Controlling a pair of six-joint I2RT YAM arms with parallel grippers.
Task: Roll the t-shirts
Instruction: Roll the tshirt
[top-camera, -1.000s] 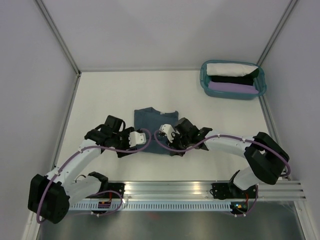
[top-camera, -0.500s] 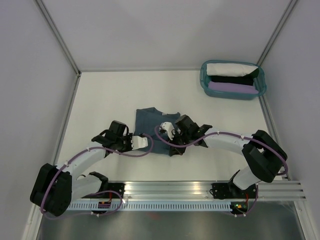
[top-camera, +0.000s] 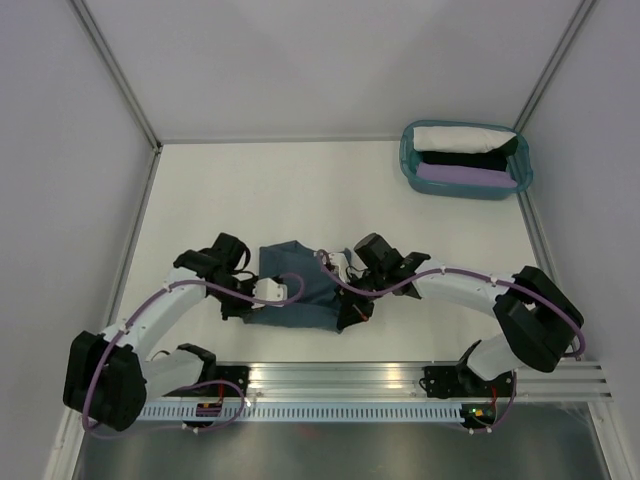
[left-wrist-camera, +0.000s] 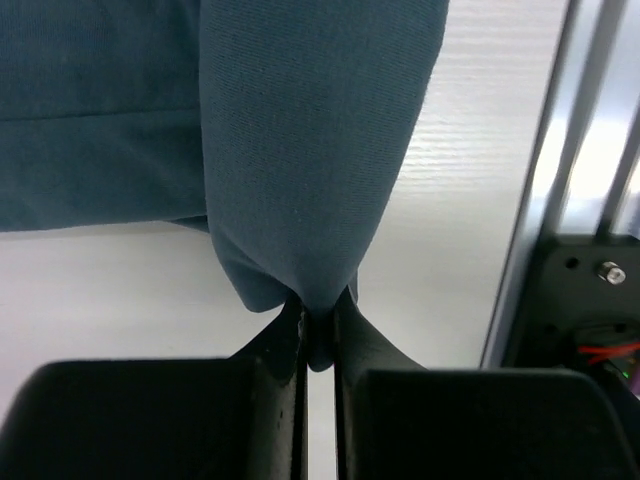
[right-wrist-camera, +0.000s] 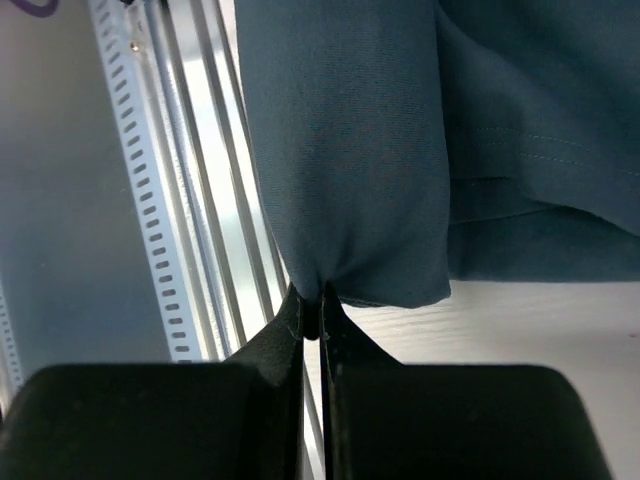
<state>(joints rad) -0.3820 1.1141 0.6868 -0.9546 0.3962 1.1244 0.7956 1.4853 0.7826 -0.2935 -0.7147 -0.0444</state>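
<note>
- The table (top-camera: 300, 180) carries one loose shirt near its front edge. A basket (top-camera: 406, 160) stands well apart in the far right corner.
- The blue t-shirt (top-camera: 300, 290) lies between the two arms. Its far part sits on the table, and its near edge is bunched and drawn up at two corners.
- The basket holds three bundles side by side, white (top-camera: 465, 137), black (top-camera: 470, 157) and lilac (top-camera: 460, 173). They look already rolled, so I judge the blue shirt to be the one left to do.
- The left gripper (left-wrist-camera: 318, 330) is clenched on a fold of the blue t-shirt at its near left corner, and the cloth tents out from the pinch.
- The right gripper (right-wrist-camera: 312, 305) is clamped the same way on the near right corner.
- Step in hand, as I judge it: the near edge is grasped and the roll is about to start.
- The next move calls for both arms to lay that edge down near the table front and let go, the right one first, for a new grip, so the first turn lies straight.
</note>
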